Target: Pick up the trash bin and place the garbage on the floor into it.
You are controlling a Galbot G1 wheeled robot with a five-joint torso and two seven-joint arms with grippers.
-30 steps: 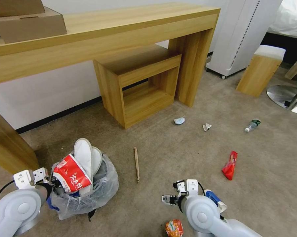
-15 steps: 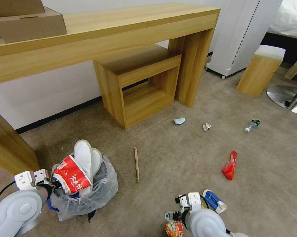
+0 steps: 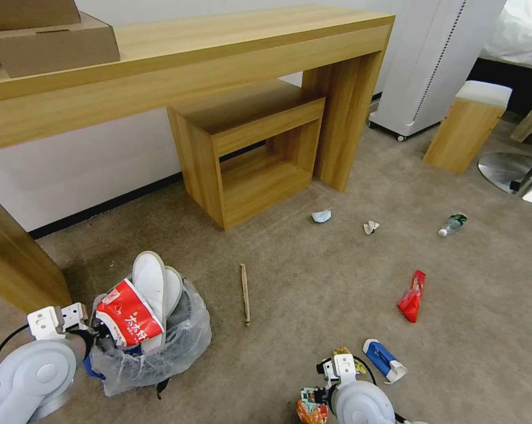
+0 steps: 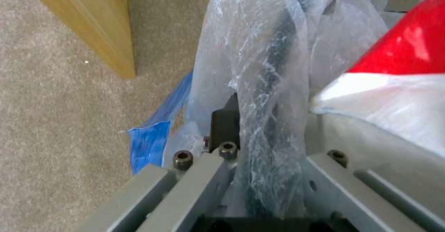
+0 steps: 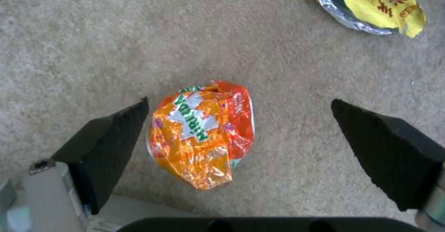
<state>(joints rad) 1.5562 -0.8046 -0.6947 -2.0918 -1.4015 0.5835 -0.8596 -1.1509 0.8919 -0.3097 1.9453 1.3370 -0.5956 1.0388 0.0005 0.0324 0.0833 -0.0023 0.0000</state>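
Right gripper (image 5: 239,134) — fingers spread — straddles orange wrapper (image 5: 201,134).

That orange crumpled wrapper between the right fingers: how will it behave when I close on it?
The orange crumpled wrapper looks like thin glossy foil, so it will probably crush rather than resist. Likely very light; its shiny surface may slip. It sits off-centre between the open right gripper fingers, so one may nudge it first.

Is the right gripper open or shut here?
Open: the right gripper has its fingers spread either side of the orange wrapper.
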